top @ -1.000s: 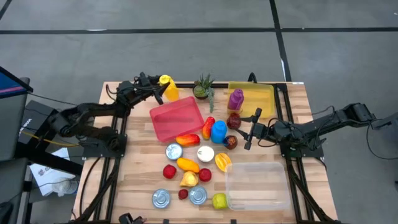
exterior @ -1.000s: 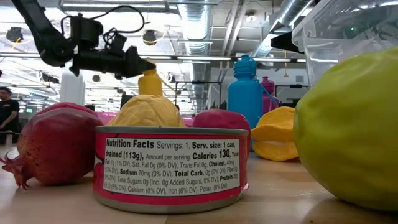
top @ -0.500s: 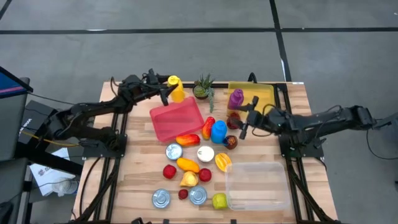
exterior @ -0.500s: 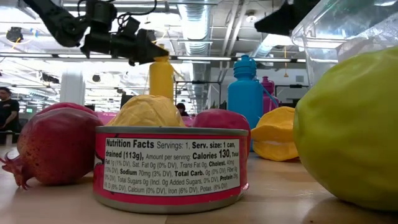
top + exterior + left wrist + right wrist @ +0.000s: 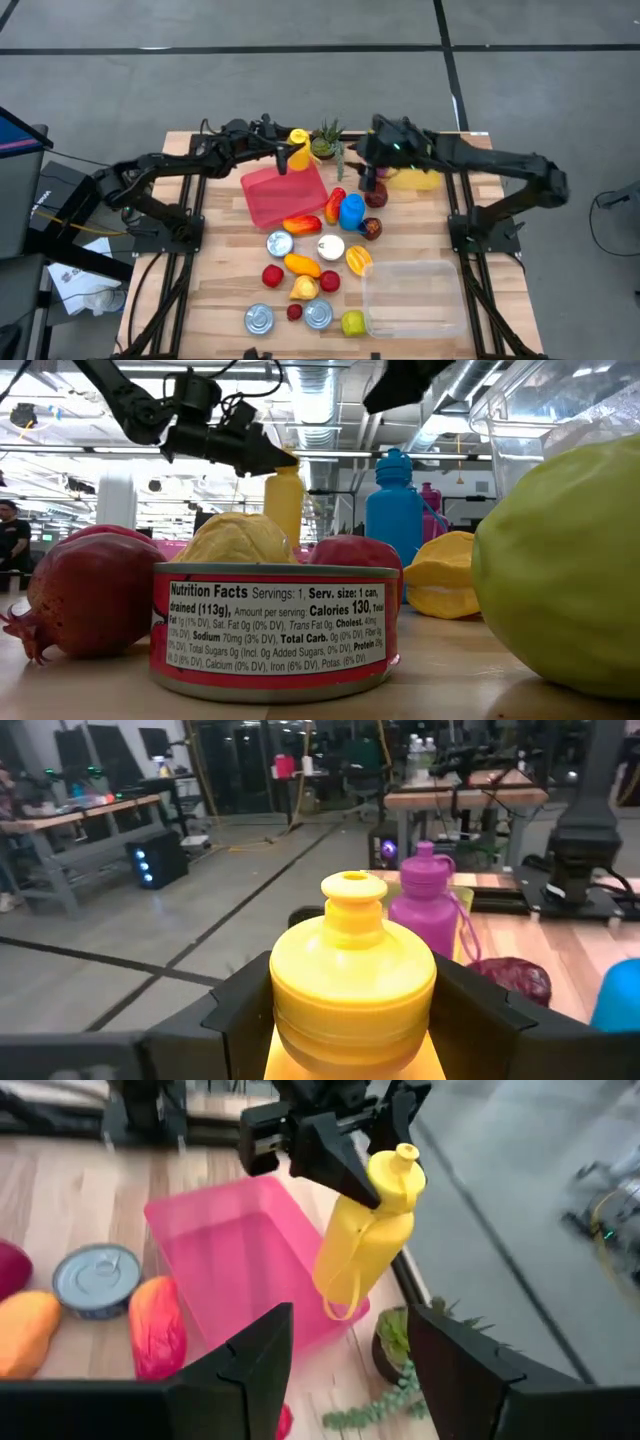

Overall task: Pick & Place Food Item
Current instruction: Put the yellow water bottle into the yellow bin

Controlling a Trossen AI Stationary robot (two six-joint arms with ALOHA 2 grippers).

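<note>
The left gripper is clamping the neck of the yellow bottle and holding it clear of the table, in the upper centre of the high view, above the far edge of the pink tray; the right gripper is hovering with its fingers apart and nothing between them, just right of the potted plant; the pink tray is lying bare inside; the yellow tray at upper right is mostly hidden under the right arm, so its contents cannot be told; the clear tub at lower right is holding nothing; the blue bottle is standing among loose fruit and cans at centre.
</note>
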